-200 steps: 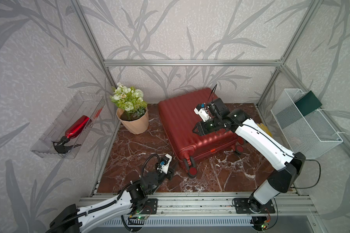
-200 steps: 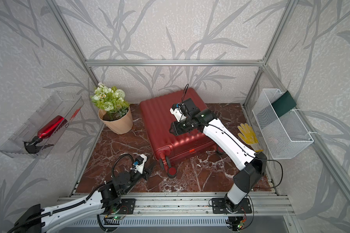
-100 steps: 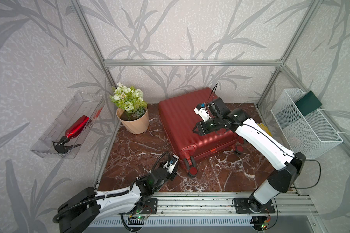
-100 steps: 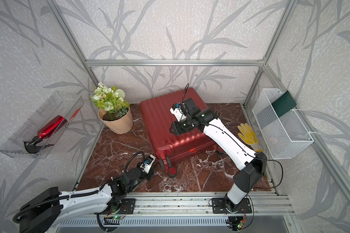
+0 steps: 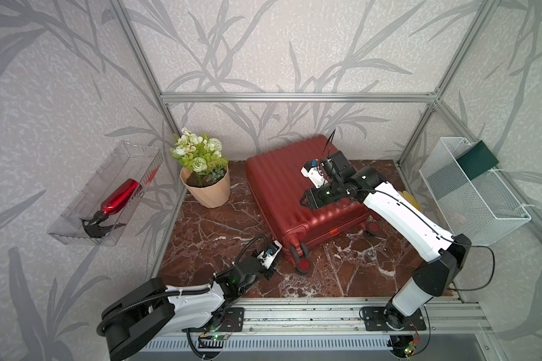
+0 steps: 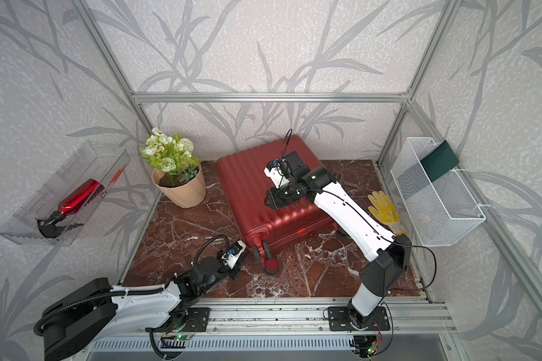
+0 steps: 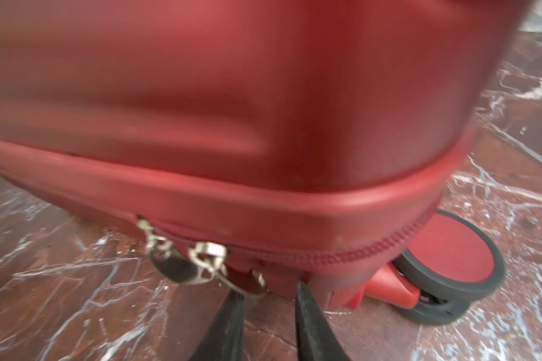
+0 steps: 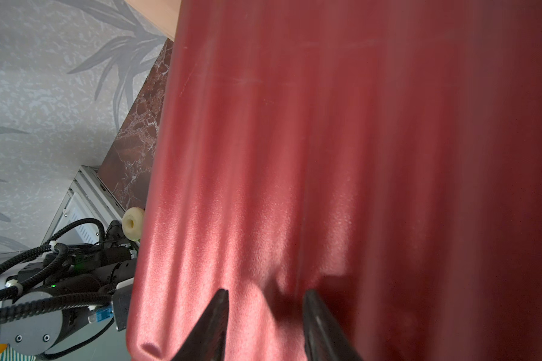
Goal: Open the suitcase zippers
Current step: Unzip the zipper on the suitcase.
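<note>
The suitcase (image 5: 279,184) lies flat on the marble floor (image 5: 219,231), near the flowerpot (image 5: 206,190), wheels toward the arms; the left gripper (image 7: 268,297) sits low at its near corner, jaws narrowly apart, tips at the zippers (image 7: 208,251) and their dangling pulls; the right gripper (image 8: 265,300) is spread over the ribbed top.

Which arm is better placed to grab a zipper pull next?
Left. The left claw is right at the pulls on the suitcase seam, open and almost on one tab. The right claw is open on the ribbed top shell, far from them.
</note>
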